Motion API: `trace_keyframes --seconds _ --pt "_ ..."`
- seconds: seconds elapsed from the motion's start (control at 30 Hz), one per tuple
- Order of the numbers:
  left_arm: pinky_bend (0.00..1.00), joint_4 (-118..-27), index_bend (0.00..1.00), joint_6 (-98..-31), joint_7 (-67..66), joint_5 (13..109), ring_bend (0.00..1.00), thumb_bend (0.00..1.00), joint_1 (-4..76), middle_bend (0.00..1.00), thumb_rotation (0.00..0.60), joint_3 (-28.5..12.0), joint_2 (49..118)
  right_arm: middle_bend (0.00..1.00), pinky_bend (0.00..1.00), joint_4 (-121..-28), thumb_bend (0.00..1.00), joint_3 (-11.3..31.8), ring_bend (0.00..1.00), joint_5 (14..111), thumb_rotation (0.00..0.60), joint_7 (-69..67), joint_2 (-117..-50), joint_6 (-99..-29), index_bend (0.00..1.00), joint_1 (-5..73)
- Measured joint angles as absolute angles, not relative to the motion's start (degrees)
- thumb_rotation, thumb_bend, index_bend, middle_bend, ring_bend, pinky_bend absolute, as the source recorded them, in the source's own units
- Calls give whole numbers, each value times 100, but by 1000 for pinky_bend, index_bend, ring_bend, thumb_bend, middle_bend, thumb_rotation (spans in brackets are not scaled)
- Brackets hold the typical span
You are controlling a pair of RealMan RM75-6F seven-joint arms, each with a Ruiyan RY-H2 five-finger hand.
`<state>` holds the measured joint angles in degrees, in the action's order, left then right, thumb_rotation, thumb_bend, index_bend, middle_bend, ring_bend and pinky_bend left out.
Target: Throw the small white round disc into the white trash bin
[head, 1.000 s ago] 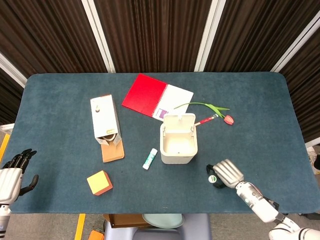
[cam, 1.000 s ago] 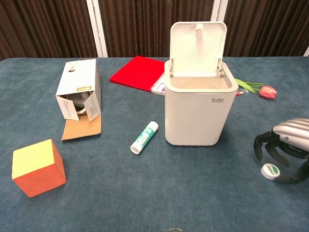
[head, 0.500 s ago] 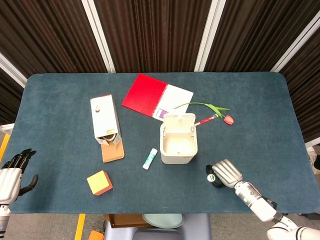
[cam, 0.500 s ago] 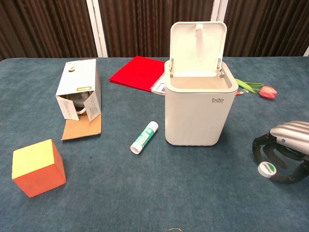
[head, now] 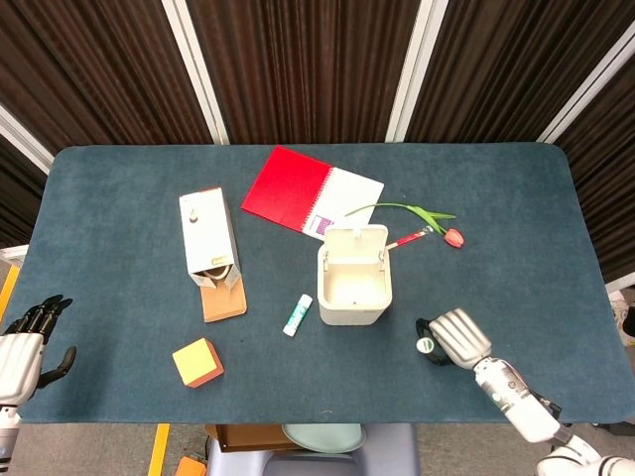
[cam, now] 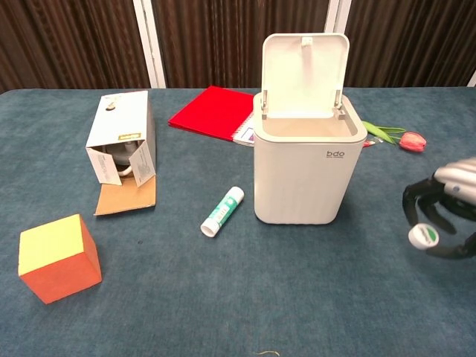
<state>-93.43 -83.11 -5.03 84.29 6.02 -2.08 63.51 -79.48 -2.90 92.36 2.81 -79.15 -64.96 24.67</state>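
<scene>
- Right hand (cam: 446, 219) has come up off the table (cam: 223, 312) since a sec ago, and the disc (cam: 424, 235) went up w/ it: before it lay flat on the cloth under the curled fingers, now it hangs clear of the surface.
- Table first: blue cloth, clutter all to the robot's left of the action, i.e. open carton (head: 209, 241), red notebook (head: 310, 191), orange-yellow cube (head: 196, 362), glue stick (head: 298, 314), tulip (head: 451, 236) lying behind the bin.
- White trash bin (cam: 309, 167): upright, lid flipped back, mouth open to the top. Centre of the table.
- Right hand: fingers curled round the disc, pinching it at the tips; that's a grasp, not a hover.
- Left hand (head: 25, 347): far off at the table's left edge, fingers apart, nothing in it. Out of this play.
- Disc: small, white w/ a green mark, held in the air, near the bin on its right-hand side but well below the rim.
- The relation that counts: bin mouth lies up and to the left of the held disc. My read: lift above rim height first, then carry left over the opening; go across too low and it hits the bin wall.
</scene>
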Motion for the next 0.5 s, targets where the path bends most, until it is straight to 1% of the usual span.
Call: trace_keyframes --seconds 0.2,0.33,0.43,0.5 --pt "330 -9362 153 -8323 -510 8444 170 408 594 115 600 -197 6340 827 990 -8861 352 -117 896 9243 600 981 -7361 -7089 722 2272" --pt "330 -9375 153 -8309 -546 8448 170 409 595 115 600 -186 6340 827 990 -9660 353 26 896 9229 600 1631 -6925 -7438 722 2134" --pt "330 -9385 153 -8280 -588 8427 170 408 603 115 600 -184 6343 827 990 -10151 353 200 896 9159 600 1996 -6659 -7578 722 2093" --pt "330 -9390 153 -8265 -612 8415 170 408 608 115 600 -183 6347 827 990 -10314 353 346 896 9044 600 2106 -6544 -7567 722 2120"
